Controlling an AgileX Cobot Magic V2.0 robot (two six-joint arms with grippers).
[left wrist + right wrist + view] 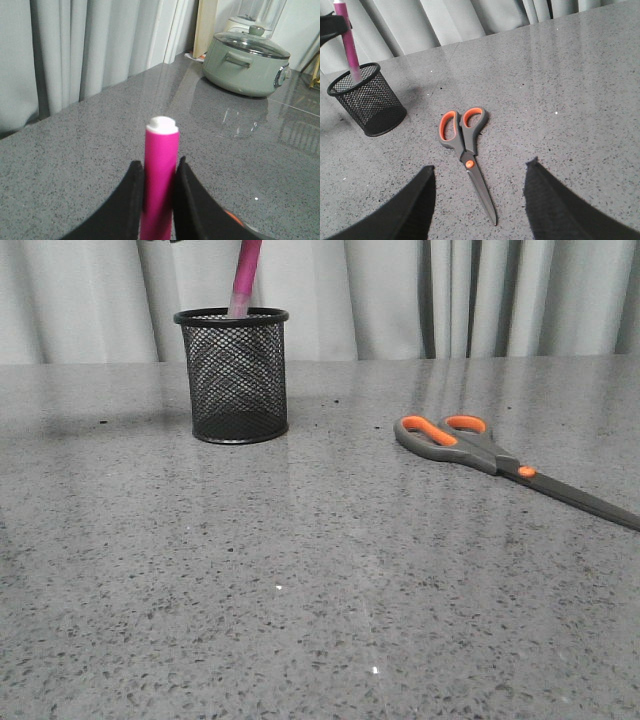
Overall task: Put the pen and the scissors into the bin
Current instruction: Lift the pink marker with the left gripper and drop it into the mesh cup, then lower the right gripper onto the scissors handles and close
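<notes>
The black wire-mesh bin stands at the back left of the table. The magenta pen hangs upright over it, its lower end dipping inside the rim. My left gripper is shut on the pen, whose white tip points up. The scissors lie flat at the right, orange-lined handles toward the bin. My right gripper hovers open above the scissors, with the blade below its fingers and no contact. The right wrist view also shows the bin and the pen.
Grey curtains hang behind the speckled table. In the left wrist view a green pot with a glass lid sits on the counter, with a pale appliance behind it.
</notes>
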